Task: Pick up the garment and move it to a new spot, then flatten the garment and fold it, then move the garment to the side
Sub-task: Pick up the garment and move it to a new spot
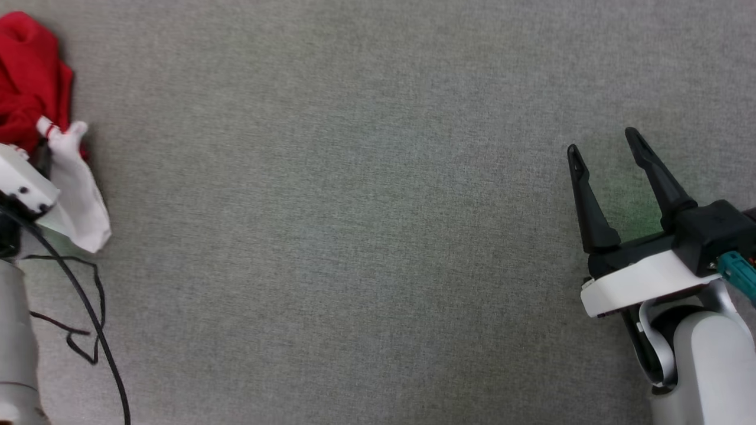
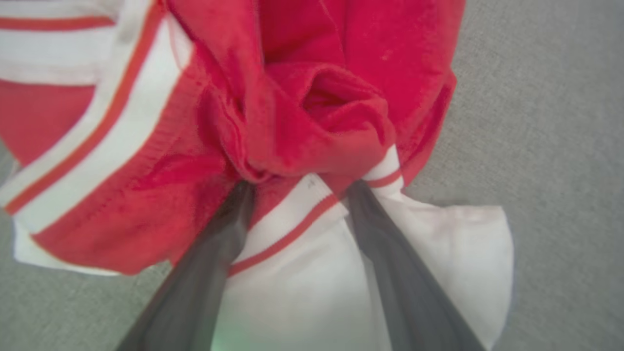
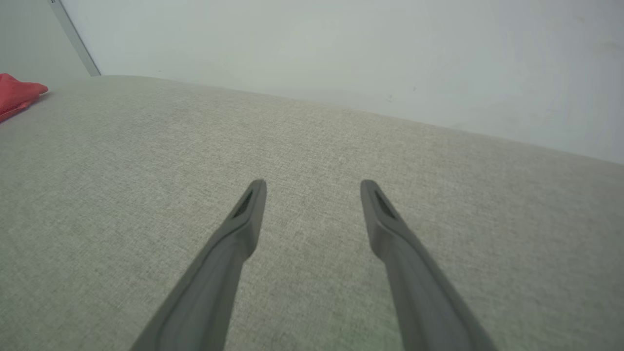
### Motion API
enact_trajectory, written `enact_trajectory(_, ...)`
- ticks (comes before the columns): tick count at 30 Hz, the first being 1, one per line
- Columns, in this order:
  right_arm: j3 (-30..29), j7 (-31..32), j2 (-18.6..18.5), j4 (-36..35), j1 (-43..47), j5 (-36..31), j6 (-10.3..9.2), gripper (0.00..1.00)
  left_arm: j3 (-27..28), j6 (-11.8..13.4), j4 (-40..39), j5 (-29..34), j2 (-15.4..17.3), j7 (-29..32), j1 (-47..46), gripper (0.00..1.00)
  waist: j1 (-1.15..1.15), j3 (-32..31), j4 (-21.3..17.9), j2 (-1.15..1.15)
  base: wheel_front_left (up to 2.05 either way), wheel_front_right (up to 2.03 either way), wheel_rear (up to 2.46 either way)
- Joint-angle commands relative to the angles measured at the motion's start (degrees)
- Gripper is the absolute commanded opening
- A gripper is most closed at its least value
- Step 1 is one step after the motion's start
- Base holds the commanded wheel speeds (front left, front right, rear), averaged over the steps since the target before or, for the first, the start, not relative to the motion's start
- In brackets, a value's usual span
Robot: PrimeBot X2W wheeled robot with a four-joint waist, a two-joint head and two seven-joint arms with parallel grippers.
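- Garment (image 1: 29,77): a red T-shirt bunched in a crumpled heap at the far left edge of the grey fabric surface (image 1: 354,236), with one white sleeve end (image 1: 80,200) spilling out toward the near side.
- In the left wrist view the garment (image 2: 341,122) is twisted into a knot of red folds; white trim with a red stripe (image 2: 97,131) runs slantwise across its left part.
- Left gripper (image 2: 300,190): its two dark fingers (image 2: 214,263) stand wide apart, tips pushed in under the red folds, with striped trim and white sleeve fabric lying between them. The jaws are not pressed together on the cloth.
- The left arm's pale wrist housing (image 1: 23,186) sits just on the near side of the heap, and a black cable (image 1: 88,307) loops nearer still.
- Right gripper (image 1: 602,141): well apart from the garment, at the right, above bare surface, fingers spread and nothing between them.
- In the right wrist view the right gripper (image 3: 313,185) points across the bare surface toward a pale wall (image 3: 341,48), with a corner of the garment (image 3: 17,92) at the far left.
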Motion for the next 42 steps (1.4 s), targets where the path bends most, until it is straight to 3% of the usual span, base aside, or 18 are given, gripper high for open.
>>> enact_trajectory(1, 0.1, -0.4, -0.4, -0.2, -1.3, 0.3, -0.04, 1.0, -0.1, 0.3, 1.3, -0.4, -0.4, 1.5, 0.2, 1.0, -0.02, 1.2, -0.7, 0.0, 0.0, 0.0, 0.0)
enact_trajectory(4, 0.2, -0.4, -0.6, 0.1, -1.7, 0.3, -0.04, 1.0, -0.4, 1.7, 3.8, -0.6, -0.3, 6.6, 0.7, 0.98, -0.02, 1.6, -0.8, 0.0, 0.0, 0.0, 0.0)
enact_trajectory(5, 0.2, -0.5, -0.7, 0.2, -1.9, 0.3, -0.04, 1.0, -0.5, 1.9, 4.2, -0.7, -0.5, 7.9, 0.8, 0.29, -0.02, 1.7, -0.8, 0.0, 0.0, 0.0, 0.0)
enact_trajectory(6, 0.1, -0.5, -0.7, 0.2, -2.0, 0.3, -0.04, 1.0, -0.5, 1.5, 4.5, -1.1, -0.4, 9.1, 0.9, 0.0, -0.02, 1.8, -0.8, 0.0, 0.0, 0.0, 0.0)
enact_trajectory(8, 0.0, -0.5, -0.7, 0.3, -2.0, 0.3, -0.04, 1.0, -0.9, 1.0, 4.2, -1.0, -0.1, 10.2, 1.1, 0.0, -0.02, 1.7, -0.7, 0.0, 0.0, 0.0, 0.0)
enact_trajectory(11, -0.5, -0.5, -0.8, 0.7, -1.7, 0.4, -0.04, 1.0, -1.3, 1.2, 1.5, -0.1, 1.0, 6.8, 1.0, 0.0, -0.02, 1.0, -0.4, 0.0, 0.0, 0.0, 0.0)
enact_trajectory(16, -1.0, -0.9, 0.1, 1.2, -0.3, 0.6, -0.04, 1.0, -1.9, 2.1, -3.7, 2.0, 2.7, -2.7, 0.9, 0.0, -0.02, -2.1, 0.4, 0.0, 0.0, 0.0, 0.0)
enact_trajectory(27, -2.7, -2.6, 1.7, 4.3, 3.1, 1.7, -0.04, 1.0, -5.0, 3.9, -12.1, 7.3, 2.2, -23.4, 3.8, 0.0, -0.02, -13.5, 1.2, 0.0, 0.0, 0.0, 0.0)
enact_trajectory(34, -5.5, -3.2, 2.5, 5.5, 7.2, 2.1, -0.04, 1.0, -6.4, 3.5, -17.3, 7.1, -0.9, -28.9, 8.0, 0.0, -0.02, -20.7, -0.5, 0.0, 0.0, 0.0, 0.0)
enact_trajectory(42, -6.2, -2.3, 2.6, 4.9, 10.8, 4.9, -0.04, 1.0, -7.6, 4.3, -26.9, 5.7, -6.5, -30.2, 17.0, 0.0, -0.02, -24.7, -6.0, 0.0, 0.0, 0.0, 0.0)
